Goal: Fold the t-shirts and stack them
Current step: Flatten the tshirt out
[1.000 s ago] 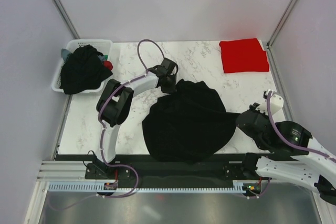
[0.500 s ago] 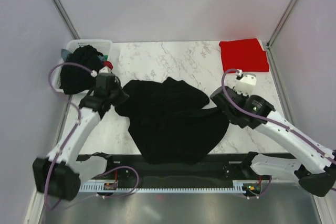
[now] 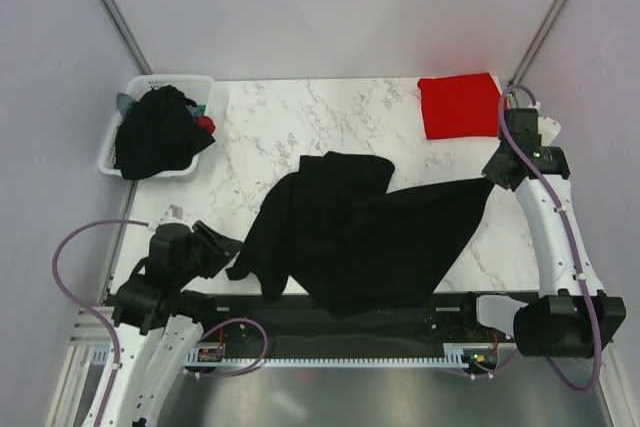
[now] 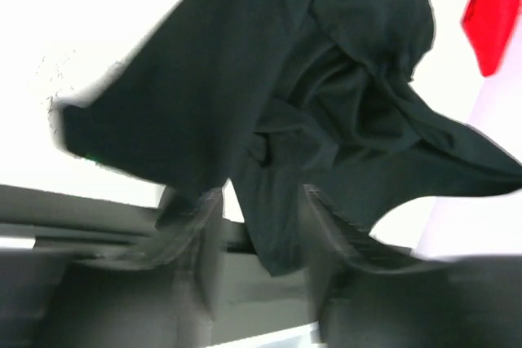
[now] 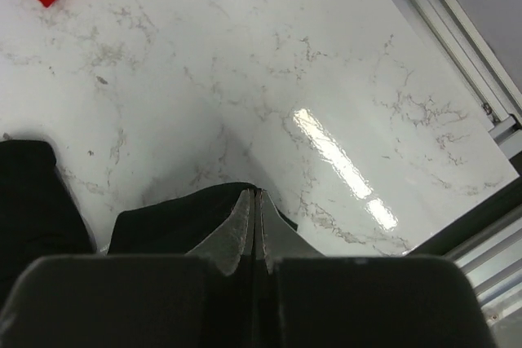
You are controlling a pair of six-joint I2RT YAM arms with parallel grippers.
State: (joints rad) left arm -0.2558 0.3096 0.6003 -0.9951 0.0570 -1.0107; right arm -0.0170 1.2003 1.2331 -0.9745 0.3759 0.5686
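Note:
A black t-shirt (image 3: pixel 370 237) lies stretched across the middle of the marble table. My right gripper (image 3: pixel 492 177) is shut on its right corner, near the table's right edge; in the right wrist view the pinched fingers (image 5: pixel 254 193) hold black cloth (image 5: pixel 159 218). At the shirt's near-left corner is my left gripper (image 3: pixel 228 247). In the left wrist view its jaws (image 4: pixel 261 197) stand apart, and the shirt (image 4: pixel 326 79) is below them, beyond the fingertips, without being pinched. A folded red t-shirt (image 3: pixel 460 105) lies at the back right.
A white slotted basket (image 3: pixel 108 155) at the back left holds a heap of dark shirts (image 3: pixel 155 132). A black rail (image 3: pixel 330 319) runs along the near edge. Metal frame posts rise at both back corners. Bare marble (image 3: pixel 300 117) shows behind the shirt.
The left arm drew back to the near left and its gripper opened, letting go of the shirt. The right arm swung out to the far right, pulling the shirt out long.

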